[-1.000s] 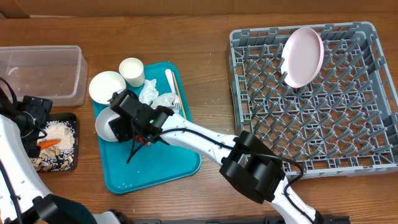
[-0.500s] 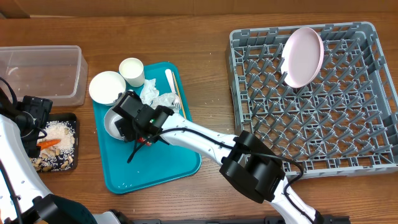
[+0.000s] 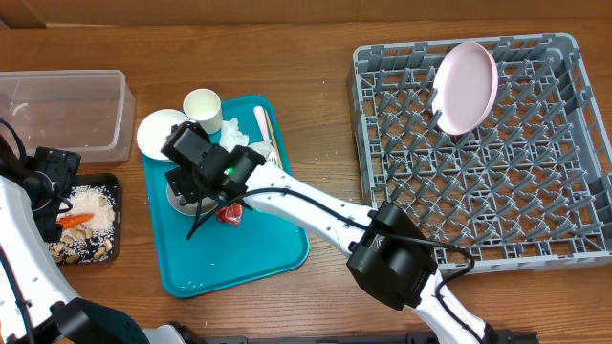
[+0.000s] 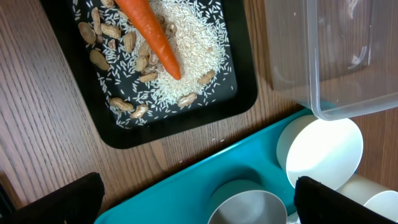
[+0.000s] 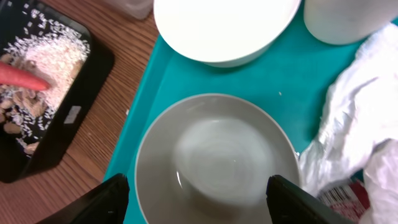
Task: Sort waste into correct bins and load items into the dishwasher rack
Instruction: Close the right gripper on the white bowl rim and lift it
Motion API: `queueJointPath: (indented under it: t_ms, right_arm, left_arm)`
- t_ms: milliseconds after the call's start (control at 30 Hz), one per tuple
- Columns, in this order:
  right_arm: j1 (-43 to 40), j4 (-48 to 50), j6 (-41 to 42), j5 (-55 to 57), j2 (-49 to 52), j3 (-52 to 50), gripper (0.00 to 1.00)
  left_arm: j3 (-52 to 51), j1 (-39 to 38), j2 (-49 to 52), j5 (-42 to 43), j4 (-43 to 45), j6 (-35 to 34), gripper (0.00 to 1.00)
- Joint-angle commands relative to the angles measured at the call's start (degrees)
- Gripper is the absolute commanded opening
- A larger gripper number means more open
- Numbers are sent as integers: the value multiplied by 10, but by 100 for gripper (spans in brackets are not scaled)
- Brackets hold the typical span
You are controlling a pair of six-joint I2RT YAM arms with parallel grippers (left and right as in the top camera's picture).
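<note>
My right gripper (image 3: 186, 170) hangs open over a white bowl (image 5: 214, 155) on the teal tray, its fingers (image 5: 102, 199) flanking the rim. A second white bowl (image 3: 161, 132), the cup (image 3: 203, 108), the fork (image 3: 265, 134), crumpled napkins (image 3: 239, 145) and a red wrapper (image 3: 229, 212) share that tray. The pink plate (image 3: 466, 86) stands on edge in the grey rack (image 3: 535, 191). A carrot (image 4: 152, 34) lies on rice and nuts in the black tray (image 4: 242, 93). Beside it, my left gripper (image 4: 202, 199) stays wide open and holds nothing.
The clear tub (image 3: 67, 110) sits at the far left, behind the black tray. The teal tray (image 3: 249, 258) lies between the bins and the rack, with bare wood around it. My right arm stretches across the tray's right edge.
My right gripper has moved up a little over the bowl, uncovering the red wrapper, and its jaws have opened slightly. The left arm has not moved.
</note>
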Motion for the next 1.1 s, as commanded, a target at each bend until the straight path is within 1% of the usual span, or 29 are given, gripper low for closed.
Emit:
queueJointPath:
  t_ms: [0, 267, 467, 867, 1067]
  right_arm:
    - [-9, -8, -4, 20, 1, 10, 75]
    - [-14, 21, -4, 28, 18, -12, 74]
    - [-17, 17, -4, 49, 38, -12, 74]
    - [-22, 15, -3, 66, 45, -23, 74]
    - [-22, 14, -1, 64, 57, -23, 63]
  left_arm:
    - [1, 0, 3, -5, 1, 11, 100]
    - [1, 0, 3, -5, 1, 11, 100]
    - [1, 0, 3, -5, 1, 11, 100]
    - [1, 0, 3, -5, 1, 11, 100]
    - [1, 0, 3, -5, 1, 11, 100]
